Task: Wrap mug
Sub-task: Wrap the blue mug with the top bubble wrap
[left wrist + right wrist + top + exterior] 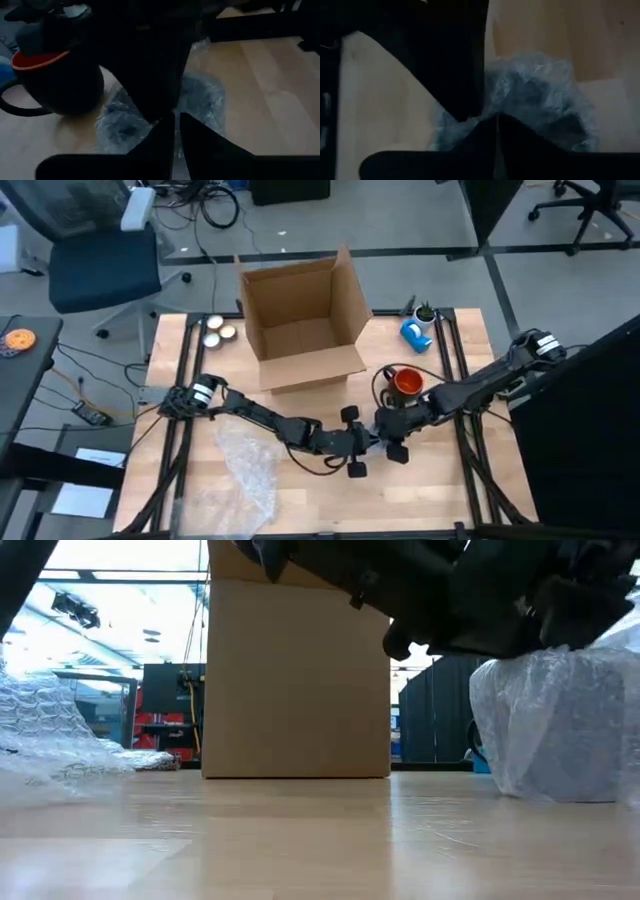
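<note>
Near the table's [470, 490] centre, beside an uncovered orange-lined mug [406, 383], a bubble-wrapped mug [560, 725] is being pinched by 2 narrowly closed grippers: left gripper [176, 131] and right gripper [497, 131].

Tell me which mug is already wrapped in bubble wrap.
The dark mug under both grippers, bundled in clear bubble wrap. The other mug, with its orange inside, stands bare nearer the cardboard box.
</note>
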`<move>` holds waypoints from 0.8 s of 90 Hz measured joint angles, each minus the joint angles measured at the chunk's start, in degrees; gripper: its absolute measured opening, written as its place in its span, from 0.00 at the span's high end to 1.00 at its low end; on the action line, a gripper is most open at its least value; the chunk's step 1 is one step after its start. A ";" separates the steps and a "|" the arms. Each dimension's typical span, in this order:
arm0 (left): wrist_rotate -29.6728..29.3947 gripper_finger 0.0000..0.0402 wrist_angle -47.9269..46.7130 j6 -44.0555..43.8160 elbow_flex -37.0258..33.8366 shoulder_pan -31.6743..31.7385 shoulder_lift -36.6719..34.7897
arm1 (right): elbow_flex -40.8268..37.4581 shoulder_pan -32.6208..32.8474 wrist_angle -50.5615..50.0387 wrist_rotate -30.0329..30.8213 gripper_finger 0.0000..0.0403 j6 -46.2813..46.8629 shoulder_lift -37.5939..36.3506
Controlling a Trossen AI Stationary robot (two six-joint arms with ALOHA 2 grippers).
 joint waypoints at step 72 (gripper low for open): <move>-0.11 0.96 -0.28 -0.02 -0.02 0.20 0.02 | 0.24 0.07 -2.19 1.58 1.00 1.36 -9.62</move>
